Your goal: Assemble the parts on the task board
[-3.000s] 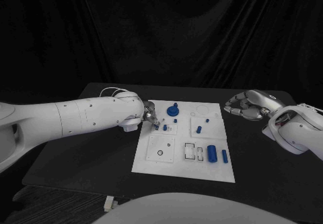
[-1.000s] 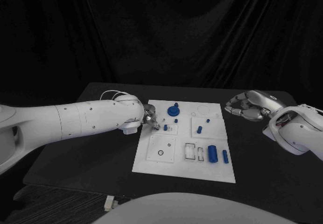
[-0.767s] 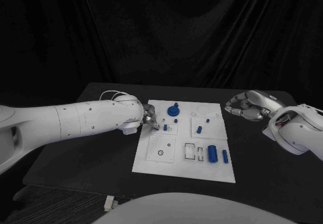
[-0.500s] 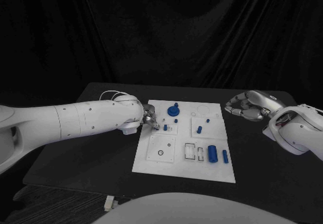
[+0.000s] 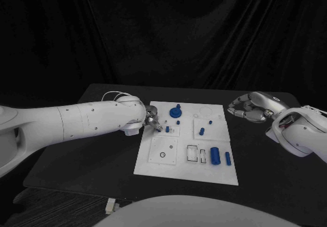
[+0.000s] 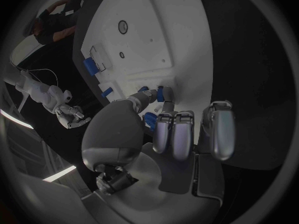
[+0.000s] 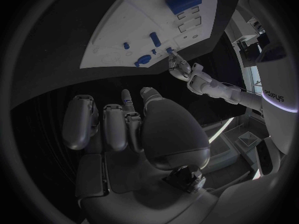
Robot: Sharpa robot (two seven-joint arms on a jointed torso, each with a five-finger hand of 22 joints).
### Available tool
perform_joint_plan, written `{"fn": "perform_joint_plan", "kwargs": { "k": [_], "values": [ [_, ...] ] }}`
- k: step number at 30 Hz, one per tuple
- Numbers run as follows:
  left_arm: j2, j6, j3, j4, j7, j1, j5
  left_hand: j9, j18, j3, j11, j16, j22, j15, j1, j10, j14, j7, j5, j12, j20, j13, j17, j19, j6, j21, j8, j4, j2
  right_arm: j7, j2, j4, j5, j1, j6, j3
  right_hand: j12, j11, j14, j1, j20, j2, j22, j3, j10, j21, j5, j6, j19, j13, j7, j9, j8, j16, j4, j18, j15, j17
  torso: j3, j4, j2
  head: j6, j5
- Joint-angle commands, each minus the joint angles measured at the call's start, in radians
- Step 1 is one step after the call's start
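Blue parts are found spread across the white task board [image 5: 153,165], which lies in the middle of the black table [image 5: 89,161]. A round knobbed part [image 5: 176,112] stands near the board's far edge; two cylinders [image 5: 214,155] lie near its right side; small pegs [image 5: 203,131] stand between these.

The left hand [image 5: 151,119] is held at the board's far-left corner. In the left wrist view, a small blue peg [image 6: 159,93] is seen pinched between its thumb and a fingertip, close over the board surface; the other fingers [image 6: 176,137] are extended side by side and carry nothing. Whether the peg is already entering a hole cannot be told.

The right hand [image 5: 249,107] is held above the table just beside the board's far-right corner, fingers curled inward on nothing.

Risks are judged as follows. The peg is held by a narrow pinch only; a tilt on lowering could cause jamming at the hole's edge or a slip from the fingertips. Neighbouring pegs stand near the left hand and could be knocked by the spare fingers. The board is not held down by anything visible and could be shifted under side pressure.
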State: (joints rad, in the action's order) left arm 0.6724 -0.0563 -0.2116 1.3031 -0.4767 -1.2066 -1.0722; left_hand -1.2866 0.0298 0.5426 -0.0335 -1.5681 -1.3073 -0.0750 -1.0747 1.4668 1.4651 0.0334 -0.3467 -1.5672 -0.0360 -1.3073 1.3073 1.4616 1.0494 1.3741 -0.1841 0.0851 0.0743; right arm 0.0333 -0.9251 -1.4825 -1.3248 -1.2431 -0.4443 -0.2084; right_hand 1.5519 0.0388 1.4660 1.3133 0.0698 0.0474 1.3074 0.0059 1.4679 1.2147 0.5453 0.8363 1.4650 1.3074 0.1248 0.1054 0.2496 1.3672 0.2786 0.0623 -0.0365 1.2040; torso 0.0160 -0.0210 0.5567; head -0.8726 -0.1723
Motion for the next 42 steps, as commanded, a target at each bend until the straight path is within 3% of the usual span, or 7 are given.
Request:
{"fn": "perform_joint_plan", "kwargs": {
  "k": [1, 3, 6, 16, 23, 33, 42],
  "values": [
    [-0.005, -0.03, -0.001, -0.005, 0.001, 0.003, 0.001, 0.007, 0.02, -0.018, 0.002, -0.003, -0.197, 0.0, 0.023, 0.101, 0.106, -0.001, 0.023, -0.001, -0.002, -0.261, 0.263, -0.009, -0.003, -0.007, 0.005, 0.007, -0.002, -0.017, 0.0, 0.0, -0.002, 0.002, 0.006, 0.001, -0.004, 0.003, 0.04, 0.011, -0.001, 0.001, 0.157, 0.005, 0.072, -0.005, 0.004, 0.006, -0.003, 0.213, 0.003, -0.002, -0.006, -0.004, 0.0, 0.014, 0.001, -0.001, -0.0003, -0.0003, 0.001, 0.0, 0.0],
    [-0.007, -0.032, -0.001, -0.008, -0.001, 0.003, 0.001, 0.011, 0.021, -0.039, 0.004, -0.003, -0.196, 0.002, 0.036, 0.1, 0.106, 0.001, 0.038, 0.0, -0.003, -0.26, 0.263, -0.011, -0.003, -0.011, 0.008, 0.019, -0.007, -0.017, 0.0, -0.001, -0.002, 0.002, 0.006, 0.001, -0.004, 0.003, 0.04, 0.011, -0.001, 0.001, 0.157, 0.005, 0.072, -0.005, 0.004, 0.006, -0.003, 0.213, 0.003, -0.002, -0.006, -0.004, 0.0, 0.014, 0.001, -0.001, -0.0003, 0.0, 0.001, 0.0, 0.001],
    [-0.008, -0.033, -0.001, -0.009, -0.004, 0.003, 0.001, 0.031, 0.021, -0.082, 0.007, -0.003, -0.196, 0.005, 0.061, 0.099, 0.106, 0.005, 0.115, 0.001, -0.006, -0.259, 0.263, -0.012, -0.004, -0.014, 0.022, 0.049, -0.018, -0.017, 0.0, -0.001, -0.002, 0.003, 0.006, 0.001, -0.004, 0.003, 0.04, 0.013, -0.001, 0.002, 0.157, 0.007, 0.072, -0.006, 0.005, 0.005, -0.003, 0.213, 0.003, -0.002, -0.006, -0.003, -0.001, 0.015, 0.001, 0.0, 0.0, -0.0001, 0.001, 0.0, 0.002],
    [-0.011, -0.04, -0.001, -0.012, -0.014, 0.004, 0.001, 0.079, 0.024, -0.249, 0.021, -0.003, -0.192, 0.016, 0.143, 0.094, 0.106, 0.021, 0.283, 0.005, -0.016, -0.254, 0.263, -0.018, -0.012, -0.026, 0.05, 0.151, -0.024, -0.015, 0.002, 0.0, -0.002, 0.004, 0.006, 0.001, -0.004, 0.003, 0.04, 0.013, -0.001, 0.002, 0.157, 0.007, 0.072, -0.006, 0.005, 0.005, -0.003, 0.212, 0.003, -0.002, -0.006, -0.004, -0.001, 0.015, 0.001, -0.001, -0.0002, -0.0002, 0.0, 0.0, 0.0],
    [-0.01, -0.043, -0.001, -0.013, -0.021, 0.004, 0.001, 0.078, 0.024, -0.331, 0.026, -0.003, -0.192, 0.02, 0.185, 0.094, 0.106, 0.025, 0.296, 0.005, -0.02, -0.254, 0.263, -0.019, -0.022, -0.03, 0.043, 0.203, -0.033, -0.015, 0.002, 0.0, -0.002, 0.006, 0.007, 0.001, -0.004, 0.003, 0.04, 0.014, -0.001, 0.002, 0.157, 0.008, 0.072, -0.005, 0.005, 0.006, -0.003, 0.213, 0.003, -0.002, -0.006, -0.004, -0.001, 0.015, 0.001, -0.001, -0.0001, 0.0002, 0.001, 0.0, 0.0],
    [-0.006, -0.044, -0.001, -0.011, -0.024, 0.006, 0.001, 0.06, 0.024, -0.36, 0.023, -0.003, -0.192, 0.019, 0.2, 0.095, 0.106, 0.021, 0.29, 0.004, -0.021, -0.256, 0.263, -0.018, -0.014, -0.029, 0.014, 0.205, -0.079, -0.015, 0.003, 0.001, -0.002, 0.007, 0.01, 0.001, -0.004, 0.003, 0.04, 0.015, -0.001, 0.001, 0.157, 0.008, 0.072, -0.005, 0.005, 0.006, -0.003, 0.213, 0.003, -0.002, -0.006, -0.004, -0.001, 0.014, 0.001, -0.002, -0.0003, 0.0002, 0.0, 0.0, 0.0],
    [0.002, -0.001, -0.001, -0.005, 0.001, 0.006, 0.001, 0.04, 0.024, -0.372, 0.02, -0.003, -0.192, 0.016, 0.171, 0.096, 0.106, 0.017, 0.224, 0.003, -0.018, -0.256, 0.263, -0.017, -0.027, -0.028, -0.012, 0.202, -0.106, -0.017, 0.003, 0.003, -0.002, 0.008, 0.013, 0.001, -0.004, 0.003, 0.04, 0.015, -0.001, 0.001, 0.157, 0.008, 0.072, -0.005, 0.005, 0.006, -0.003, 0.213, 0.003, -0.002, -0.006, -0.004, -0.001, 0.014, 0.001, -0.002, -0.0002, 0.0002, 0.0, 0.0, 0.0]
  ]
}}
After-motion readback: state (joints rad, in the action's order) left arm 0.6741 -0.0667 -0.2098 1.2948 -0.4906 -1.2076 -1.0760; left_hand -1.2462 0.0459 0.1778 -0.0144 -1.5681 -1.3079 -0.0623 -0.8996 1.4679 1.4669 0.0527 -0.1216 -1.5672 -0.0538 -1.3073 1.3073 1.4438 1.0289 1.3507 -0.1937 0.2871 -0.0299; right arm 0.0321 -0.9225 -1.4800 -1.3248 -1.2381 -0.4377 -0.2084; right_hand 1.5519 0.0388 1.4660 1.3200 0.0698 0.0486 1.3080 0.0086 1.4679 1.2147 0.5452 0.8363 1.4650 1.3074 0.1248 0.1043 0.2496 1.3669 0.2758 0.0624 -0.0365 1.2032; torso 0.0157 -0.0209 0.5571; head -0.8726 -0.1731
